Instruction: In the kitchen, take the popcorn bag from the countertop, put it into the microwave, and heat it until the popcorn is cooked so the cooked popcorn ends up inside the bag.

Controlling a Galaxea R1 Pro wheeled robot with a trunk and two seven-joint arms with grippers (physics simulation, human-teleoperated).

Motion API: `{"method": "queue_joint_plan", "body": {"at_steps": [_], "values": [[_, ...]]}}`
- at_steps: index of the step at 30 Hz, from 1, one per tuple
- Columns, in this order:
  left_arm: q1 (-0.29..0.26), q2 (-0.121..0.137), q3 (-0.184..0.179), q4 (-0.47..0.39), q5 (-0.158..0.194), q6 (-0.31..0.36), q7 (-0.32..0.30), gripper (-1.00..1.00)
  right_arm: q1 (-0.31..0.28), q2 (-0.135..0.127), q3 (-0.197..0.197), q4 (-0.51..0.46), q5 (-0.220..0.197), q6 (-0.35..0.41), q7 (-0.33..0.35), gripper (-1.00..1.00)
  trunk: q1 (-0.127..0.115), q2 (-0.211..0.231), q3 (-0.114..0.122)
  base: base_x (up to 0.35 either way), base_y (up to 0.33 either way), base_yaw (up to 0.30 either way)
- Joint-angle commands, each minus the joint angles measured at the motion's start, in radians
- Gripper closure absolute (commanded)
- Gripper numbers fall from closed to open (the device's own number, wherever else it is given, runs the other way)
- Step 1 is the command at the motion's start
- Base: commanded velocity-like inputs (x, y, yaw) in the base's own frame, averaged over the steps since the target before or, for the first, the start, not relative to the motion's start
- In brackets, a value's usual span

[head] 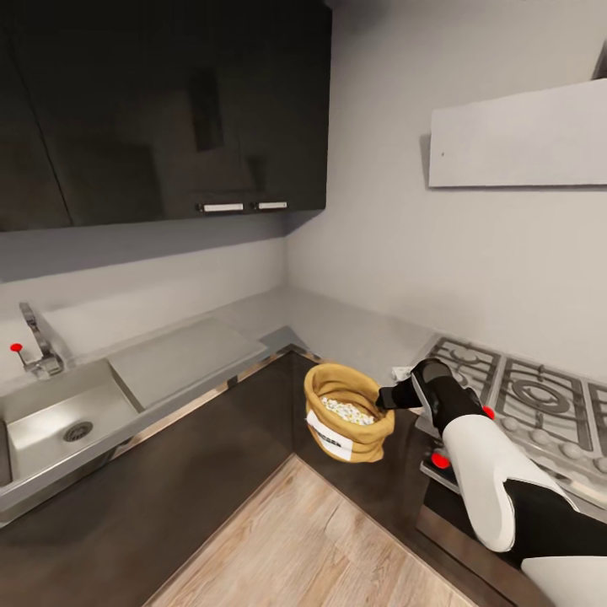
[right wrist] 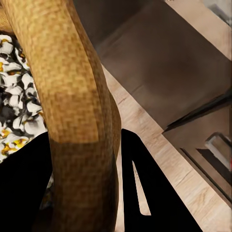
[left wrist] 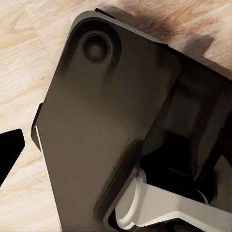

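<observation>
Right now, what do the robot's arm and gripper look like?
In the head view the right arm has a glossy white shell over its forearm and black segments at the wrist and elbow. Its gripper is black. The right wrist view shows flat black fingers, one with a narrow slot.

The right arm [head: 489,472] wears a smooth white shell over black joints. Its claw [head: 389,398] is black, with flat tapering fingers [right wrist: 145,193], one of them slotted.
</observation>
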Motion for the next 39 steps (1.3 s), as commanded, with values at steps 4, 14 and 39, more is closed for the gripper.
{"method": "queue_joint_plan", "body": {"at_steps": [4,14,39], "values": [[0.000,0.000,0.008,-0.001,0.000,-0.001,-0.001,-1.00,-0.001,-0.002,-0.008,-0.001,0.011,0.006,0.008,1.00,-0.015,0.027,0.011,0.000,0.000,0.000],[0.000,0.000,0.008,-0.001,0.000,-0.002,0.000,-1.00,-0.001,-0.002,-0.008,-0.001,0.013,0.012,0.002,1.00,-0.053,0.097,0.043,0.000,0.000,0.000],[0.000,-0.002,0.009,0.000,0.001,-0.001,0.000,-1.00,-0.001,-0.016,-0.006,-0.001,0.020,0.015,0.005,1.00,-0.149,0.272,0.121,0.000,0.000,0.000]]}}
